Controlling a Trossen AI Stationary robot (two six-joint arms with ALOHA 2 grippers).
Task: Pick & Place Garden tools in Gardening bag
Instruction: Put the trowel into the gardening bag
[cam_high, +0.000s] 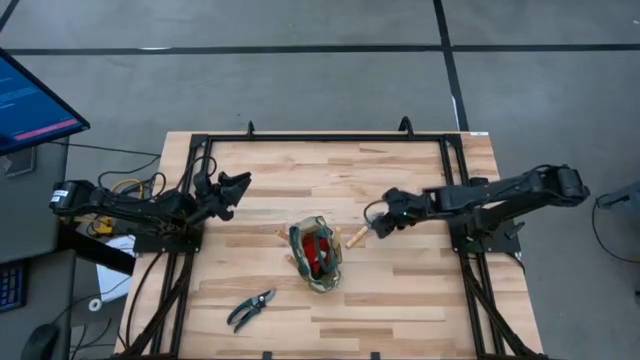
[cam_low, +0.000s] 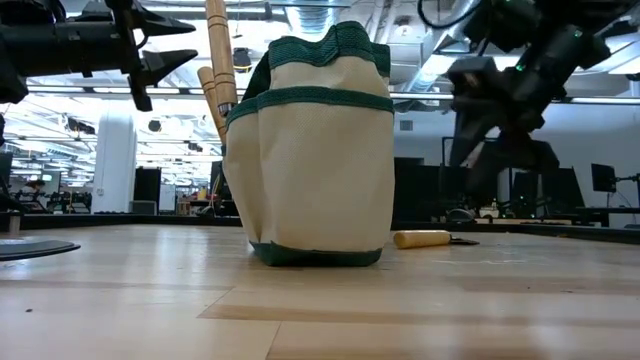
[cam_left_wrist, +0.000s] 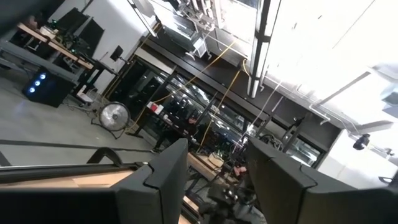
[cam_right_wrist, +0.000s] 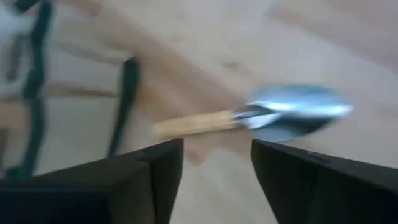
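Note:
The olive-and-tan gardening bag (cam_high: 318, 252) stands upright on its base at the table's middle, with a red item (cam_high: 320, 250) inside. Wooden tool handles (cam_low: 218, 60) stick up out of it. A trowel (cam_right_wrist: 249, 118) with a silver blade and a wooden handle (cam_high: 357, 236) lies flat on the table just right of the bag. My right gripper (cam_right_wrist: 217, 168) hovers open over the trowel, above the joint of blade and handle, touching nothing. My left gripper (cam_high: 235, 190) is open and empty, raised at the table's left. Dark-handled pruning shears (cam_high: 251, 309) lie near the front edge.
A black frame (cam_high: 330, 138) runs along the table's far edge and down both sides past the arm bases. A monitor (cam_high: 30, 105) stands off the table at the far left. Bare wood lies between the bag and the shears.

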